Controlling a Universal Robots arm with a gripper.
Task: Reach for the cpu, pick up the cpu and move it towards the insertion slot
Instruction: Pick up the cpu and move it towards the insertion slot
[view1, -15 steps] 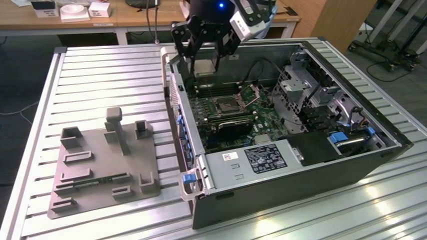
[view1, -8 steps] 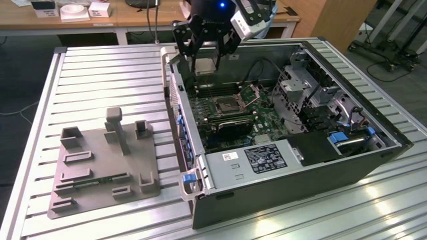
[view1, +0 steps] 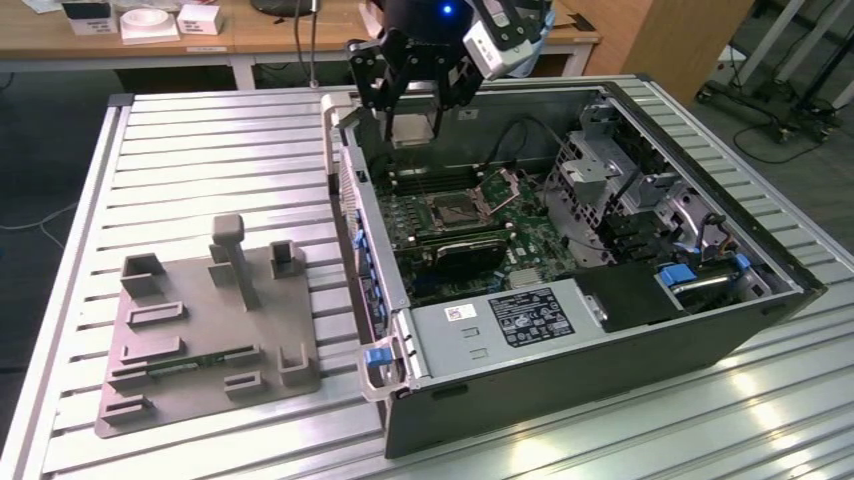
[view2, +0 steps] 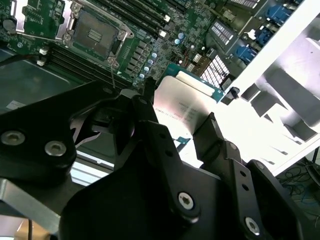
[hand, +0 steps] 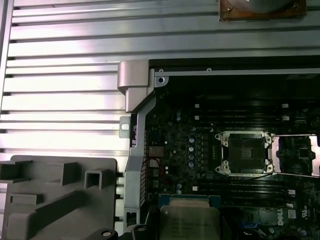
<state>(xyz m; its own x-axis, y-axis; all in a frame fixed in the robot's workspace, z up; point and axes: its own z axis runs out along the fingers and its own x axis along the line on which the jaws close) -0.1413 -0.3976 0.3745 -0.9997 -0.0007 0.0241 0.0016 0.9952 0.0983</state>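
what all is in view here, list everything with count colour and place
cpu: one, silvery top, held between the gripper fingers above the open case
insertion slot: one, silver frame with dark centre, bracket open, on the green board
computer case: one, black and grey, open, on the table
grey fixture tray: one, on the exterior view's left of the case
slatted table: one, silver, under everything
wooden desk: one, behind the table, small white boxes on it
gripper: one, black, over the case's far edge, shut on the cpu
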